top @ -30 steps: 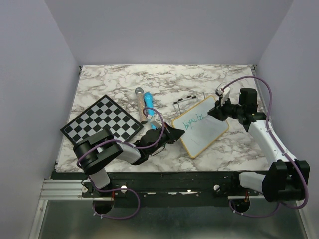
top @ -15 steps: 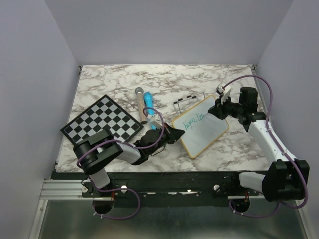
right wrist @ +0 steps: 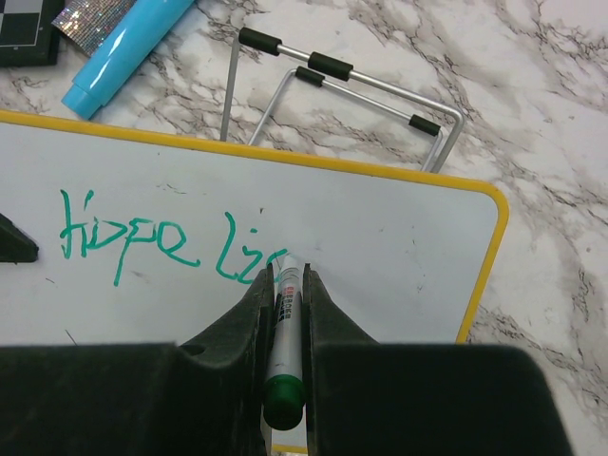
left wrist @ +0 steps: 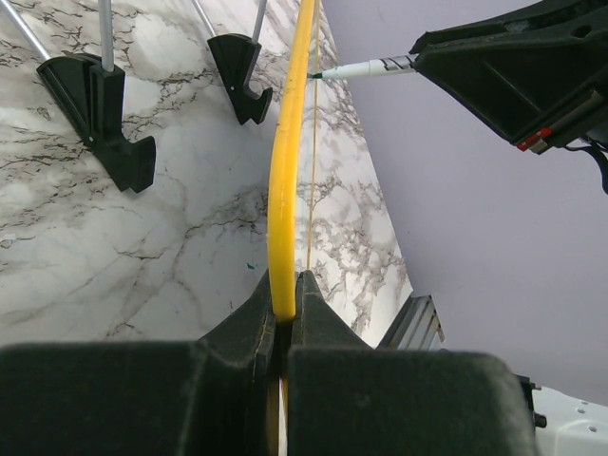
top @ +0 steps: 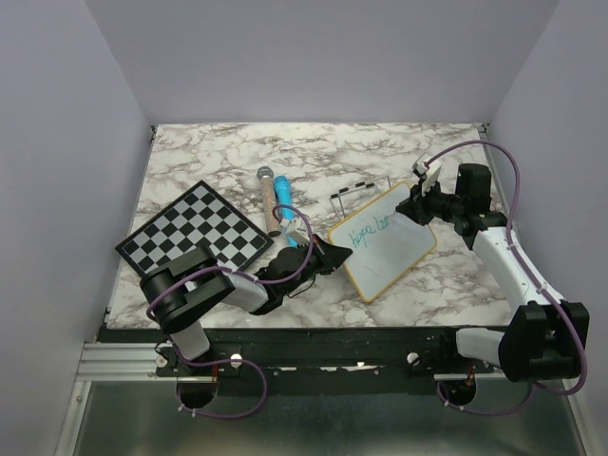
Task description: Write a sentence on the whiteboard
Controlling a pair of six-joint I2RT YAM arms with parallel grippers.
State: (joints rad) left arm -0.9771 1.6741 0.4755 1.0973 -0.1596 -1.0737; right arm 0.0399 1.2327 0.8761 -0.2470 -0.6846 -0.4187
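Observation:
The whiteboard (top: 389, 249), white with a yellow rounded frame, leans tilted at the table's middle right. My left gripper (top: 334, 256) is shut on its near-left edge; in the left wrist view the yellow frame (left wrist: 289, 161) runs straight into the closed fingers of that gripper (left wrist: 285, 306). My right gripper (top: 418, 207) is shut on a green marker (right wrist: 286, 328), whose tip touches the board (right wrist: 399, 233). The sentence (right wrist: 152, 245) is green and reads about "Hope Lic". It shows small in the top view (top: 370, 231). From the left wrist the marker (left wrist: 366, 68) comes in from the right.
A chessboard (top: 195, 233) lies at the left. A blue microphone (top: 283, 198) and a glittery microphone (top: 266, 185) lie behind the left gripper. A wire stand (right wrist: 351, 81) with black feet (left wrist: 104, 114) sits behind the board. The right wall is close to the right arm.
My right gripper has shifted slightly up along the board with the marker, and the green writing has grown by a stroke or two. The left gripper and board have held still.

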